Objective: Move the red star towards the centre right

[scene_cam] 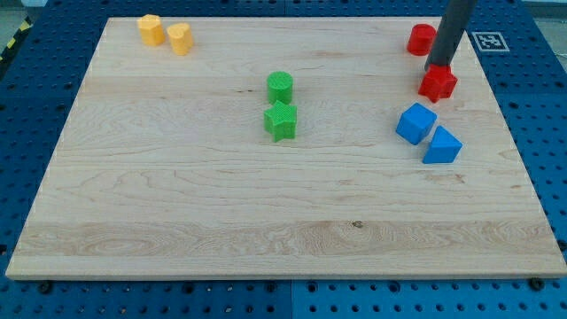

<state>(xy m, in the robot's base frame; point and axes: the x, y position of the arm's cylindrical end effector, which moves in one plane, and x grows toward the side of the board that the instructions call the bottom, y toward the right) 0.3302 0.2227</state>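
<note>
1. My tip (438, 69) is the lower end of a straight dark rod; there are no jaws on it to spread or press together, and it is pinching nothing.
2. The red star (438, 84) is lying directly below my tip towards the view's bottom, touching it or very nearly so, near the board's upper right.
3. A second red block (421, 39), its shape partly hidden by the rod, is sitting just up and to the view's left of my tip.
4. A blue cube (415, 123) is sitting below my tip and slightly to the view's left; a blue wedge-like block (442, 145) is lying just beside it, further towards the view's bottom.
5. A green cylinder (280, 87) and a green star (281, 120) are standing well to the view's left of my tip, close together.
6. Two yellow blocks (151, 29) (180, 39) are sitting far to the view's left, near the top corner.
7. The wooden board (177, 204) is bearing all the blocks.
</note>
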